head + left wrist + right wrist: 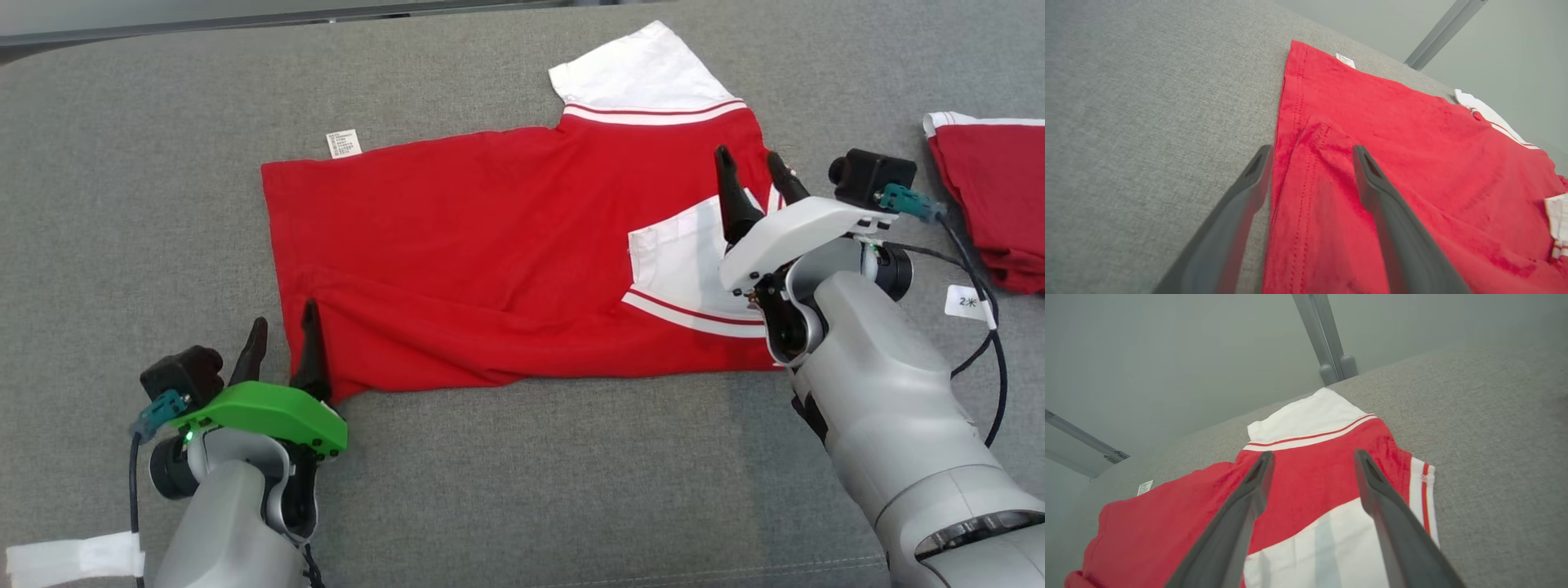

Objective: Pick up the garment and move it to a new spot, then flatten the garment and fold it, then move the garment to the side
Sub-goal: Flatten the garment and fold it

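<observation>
The left gripper [283,327] is spread wide at the near left corner of the red shirt [490,237]. One finger is over the grey cushion [122,204] and the other over the hem; it may be touching the cloth. The right gripper [749,163], also wide open, is above the folded-in white sleeve. The shirt lies flat mid-cushion, its label [344,144] at the far edge. Another red garment [996,204] lies far right.

We can read one marking, a "2" followed by a star-like character, on the white tag [967,302] on the cable [1003,380], right of the right gripper [749,155]. The care label [344,144] on the garment [490,229] lies beyond the left gripper [285,314] — its print is too small to read.
</observation>
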Robot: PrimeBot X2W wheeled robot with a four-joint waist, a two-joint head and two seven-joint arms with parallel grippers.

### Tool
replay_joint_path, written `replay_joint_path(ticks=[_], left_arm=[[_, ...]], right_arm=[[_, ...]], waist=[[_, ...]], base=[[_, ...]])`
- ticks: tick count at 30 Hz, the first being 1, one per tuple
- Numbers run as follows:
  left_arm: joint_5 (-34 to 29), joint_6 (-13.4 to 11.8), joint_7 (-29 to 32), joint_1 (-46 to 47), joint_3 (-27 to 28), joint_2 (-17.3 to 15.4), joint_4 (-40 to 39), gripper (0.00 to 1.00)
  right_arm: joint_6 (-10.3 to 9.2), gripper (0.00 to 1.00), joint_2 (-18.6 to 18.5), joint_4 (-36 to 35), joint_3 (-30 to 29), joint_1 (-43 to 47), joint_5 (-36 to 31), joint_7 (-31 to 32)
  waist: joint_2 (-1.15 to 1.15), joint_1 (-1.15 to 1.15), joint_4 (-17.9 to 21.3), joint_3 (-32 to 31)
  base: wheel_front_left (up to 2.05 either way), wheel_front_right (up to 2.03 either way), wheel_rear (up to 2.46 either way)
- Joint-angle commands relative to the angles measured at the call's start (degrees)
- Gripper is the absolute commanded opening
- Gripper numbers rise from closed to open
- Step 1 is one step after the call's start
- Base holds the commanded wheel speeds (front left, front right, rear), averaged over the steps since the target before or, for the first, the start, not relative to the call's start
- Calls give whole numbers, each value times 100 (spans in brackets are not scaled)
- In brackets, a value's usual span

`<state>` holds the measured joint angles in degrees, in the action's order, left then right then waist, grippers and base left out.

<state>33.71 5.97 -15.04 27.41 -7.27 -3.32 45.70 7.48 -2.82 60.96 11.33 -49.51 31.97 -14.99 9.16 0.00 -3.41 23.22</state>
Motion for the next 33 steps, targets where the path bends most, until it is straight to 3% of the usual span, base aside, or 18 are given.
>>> replay_joint_path(ticks=[1,8,18,33], left_arm=[[-65,6,-16,-199,62,-64,-136,100],[-61,-62,102,-930,107,-153,-623,100],[368,-431,1190,-1667,114,-97,-1241,100],[1055,-878,1655,-1755,283,-7,-1487,100]], right_arm=[[2,100,-74,-174,-39,138,25,-21],[2,100,-289,-1132,-334,727,-42,-20],[2,100,-298,-2567,-1026,2062,-288,-21],[2,100,-92,-3827,-1327,3104,-518,55]], waist=[[1,0,-2,-46],[1,0,-28,-309],[1,0,-12,-609],[1,0,565,-456]], base=[[0,0,0],[0,0,0],[0,0,0],[0,0,0]])
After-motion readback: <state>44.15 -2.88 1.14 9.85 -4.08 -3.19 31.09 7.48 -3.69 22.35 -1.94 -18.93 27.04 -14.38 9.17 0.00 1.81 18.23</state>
